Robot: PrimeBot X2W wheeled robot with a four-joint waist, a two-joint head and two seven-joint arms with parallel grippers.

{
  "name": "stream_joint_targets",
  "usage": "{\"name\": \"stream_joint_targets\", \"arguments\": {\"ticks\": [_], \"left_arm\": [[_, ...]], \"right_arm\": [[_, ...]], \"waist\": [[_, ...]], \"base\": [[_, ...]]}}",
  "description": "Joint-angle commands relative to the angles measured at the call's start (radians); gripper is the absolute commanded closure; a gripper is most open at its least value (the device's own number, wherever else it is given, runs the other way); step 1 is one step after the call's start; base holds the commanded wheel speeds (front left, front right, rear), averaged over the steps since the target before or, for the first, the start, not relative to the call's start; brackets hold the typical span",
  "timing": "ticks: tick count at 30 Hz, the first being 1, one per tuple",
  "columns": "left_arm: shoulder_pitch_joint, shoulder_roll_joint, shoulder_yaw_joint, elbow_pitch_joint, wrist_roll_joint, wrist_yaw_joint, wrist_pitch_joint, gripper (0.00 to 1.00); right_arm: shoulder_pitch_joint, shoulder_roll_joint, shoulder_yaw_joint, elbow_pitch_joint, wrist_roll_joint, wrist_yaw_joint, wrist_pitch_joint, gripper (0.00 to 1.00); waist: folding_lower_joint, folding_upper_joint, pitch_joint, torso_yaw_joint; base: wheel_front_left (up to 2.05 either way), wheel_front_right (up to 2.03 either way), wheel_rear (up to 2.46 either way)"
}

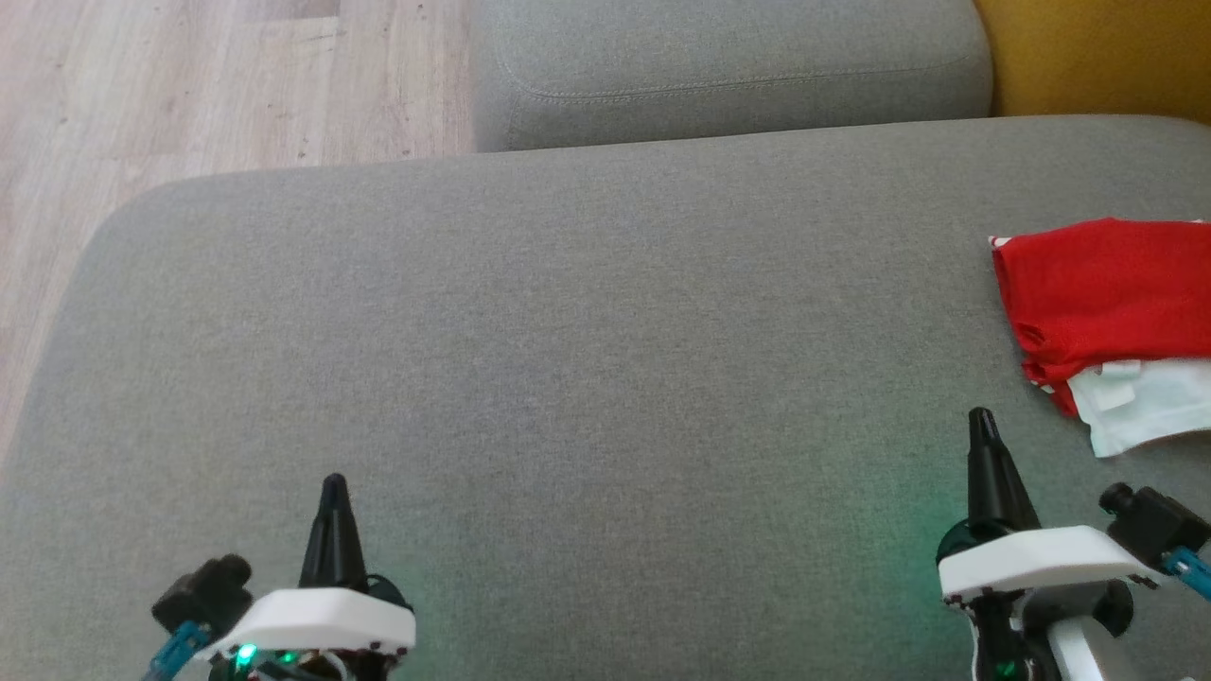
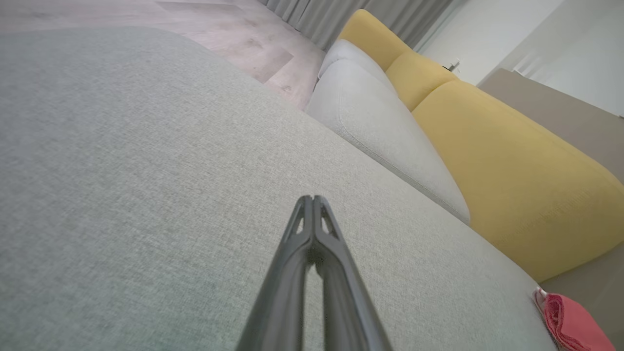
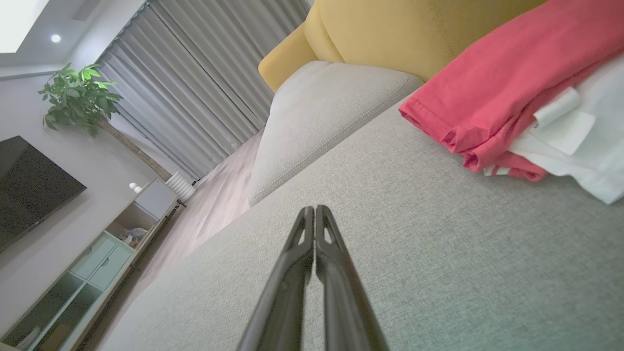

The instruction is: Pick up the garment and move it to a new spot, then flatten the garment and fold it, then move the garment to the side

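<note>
The garment is red with a white part, folded into a bundle at the right edge of the grey sofa seat. It also shows as a red and white bundle in the right wrist view and as a red corner in the left wrist view. My right gripper is shut and empty, just left of and nearer than the garment, not touching it. My left gripper is shut and empty at the lower left, far from the garment. Both pairs of fingers press together over bare seat.
A grey cushion lies beyond the seat, with yellow backrest cushions at the far right. Wooden floor lies past the seat's left and far edges. A TV cabinet, a plant and curtains stand across the room.
</note>
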Motion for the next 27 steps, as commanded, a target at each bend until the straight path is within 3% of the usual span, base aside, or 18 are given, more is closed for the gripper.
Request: {"name": "stream_joint_targets", "arguments": {"ticks": [1,27], "left_arm": [[-0.054,0.008,0.025,-0.035,-0.022,-0.007,0.004,1.0],[-0.064,0.01,0.1,-0.047,-0.293,-0.048,0.076,1.0]], "right_arm": [[-0.054,-0.015,-0.001,-0.037,0.026,0.002,0.005,1.0],[-0.06,-0.019,-0.038,-0.051,0.326,0.004,0.077,1.0]], "waist": [[0.0,0.0,0.0,0.0],[0.0,0.0,-0.002,0.006]], "base": [[0.0,0.0,0.0],[0.0,0.0,0.0]]}}
